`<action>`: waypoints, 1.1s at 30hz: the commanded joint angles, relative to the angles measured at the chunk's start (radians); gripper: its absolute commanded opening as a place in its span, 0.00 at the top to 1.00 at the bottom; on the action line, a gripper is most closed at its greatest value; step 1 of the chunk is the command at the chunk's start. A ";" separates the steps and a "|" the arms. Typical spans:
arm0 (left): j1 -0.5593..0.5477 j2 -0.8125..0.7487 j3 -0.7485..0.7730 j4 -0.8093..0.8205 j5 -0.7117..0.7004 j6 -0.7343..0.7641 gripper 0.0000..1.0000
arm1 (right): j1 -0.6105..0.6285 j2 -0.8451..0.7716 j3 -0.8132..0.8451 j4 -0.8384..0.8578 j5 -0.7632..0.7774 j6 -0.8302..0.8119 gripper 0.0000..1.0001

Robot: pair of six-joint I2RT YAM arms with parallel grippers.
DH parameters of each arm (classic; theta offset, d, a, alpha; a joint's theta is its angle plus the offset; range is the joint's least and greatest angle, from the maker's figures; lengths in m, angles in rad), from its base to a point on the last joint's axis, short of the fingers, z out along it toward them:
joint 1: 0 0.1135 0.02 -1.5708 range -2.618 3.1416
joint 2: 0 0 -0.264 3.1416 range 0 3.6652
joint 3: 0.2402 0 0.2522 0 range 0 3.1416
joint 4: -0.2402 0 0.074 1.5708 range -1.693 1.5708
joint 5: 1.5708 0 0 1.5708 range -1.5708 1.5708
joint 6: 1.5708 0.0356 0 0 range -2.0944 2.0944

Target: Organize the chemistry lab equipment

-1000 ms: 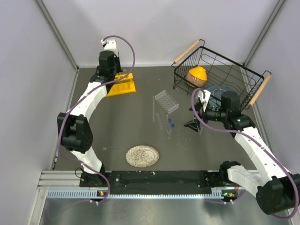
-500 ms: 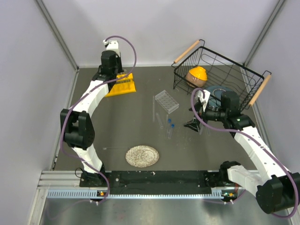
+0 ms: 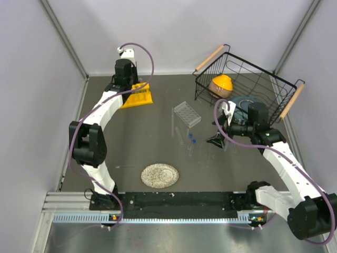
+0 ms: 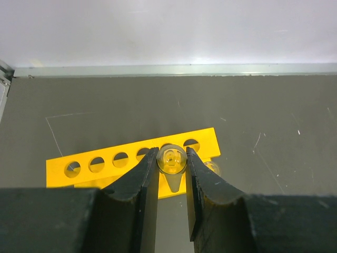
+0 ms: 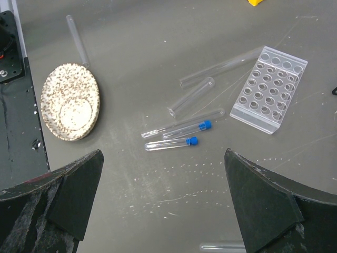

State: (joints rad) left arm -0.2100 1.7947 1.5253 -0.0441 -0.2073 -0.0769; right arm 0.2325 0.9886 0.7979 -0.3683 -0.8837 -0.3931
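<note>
My left gripper (image 4: 172, 162) is shut on a clear glass test tube (image 4: 172, 159), seen end-on, right over a hole of the yellow six-hole rack (image 4: 105, 167) at the back left (image 3: 138, 96). Another glass piece (image 4: 212, 167) shows beside the rack's right end. My right gripper (image 5: 162, 158) is open and empty above the table (image 3: 217, 139), right of two blue-capped vials (image 5: 171, 143) (image 3: 190, 145). Loose test tubes (image 5: 192, 96) lie beside them. The clear grid rack (image 5: 268, 89) stands mid-table (image 3: 187, 114).
A speckled plate (image 3: 159, 175) lies near the front, also in the right wrist view (image 5: 70, 101). A black wire basket (image 3: 274, 87) with wooden handles holds an orange-yellow object (image 3: 221, 84) at the back right. One tube (image 5: 78, 39) lies beyond the plate.
The left gripper has moved slightly down over the yellow rack. The right arm has not moved.
</note>
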 commanded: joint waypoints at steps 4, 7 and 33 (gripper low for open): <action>0.006 0.020 -0.053 0.081 0.008 -0.020 0.97 | -0.009 0.005 0.015 0.006 -0.026 -0.023 0.01; 0.006 0.026 -0.070 0.090 0.008 -0.026 0.96 | -0.010 0.007 0.015 0.005 -0.026 -0.024 0.01; 0.006 -0.147 -0.189 0.098 -0.062 -0.064 0.34 | -0.009 0.010 0.012 -0.011 -0.024 -0.056 0.01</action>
State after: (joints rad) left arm -0.2100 1.7741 1.3476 0.0143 -0.2256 -0.1287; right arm 0.2325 0.9977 0.7979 -0.3904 -0.8837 -0.4179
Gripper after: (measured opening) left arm 0.620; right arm 0.987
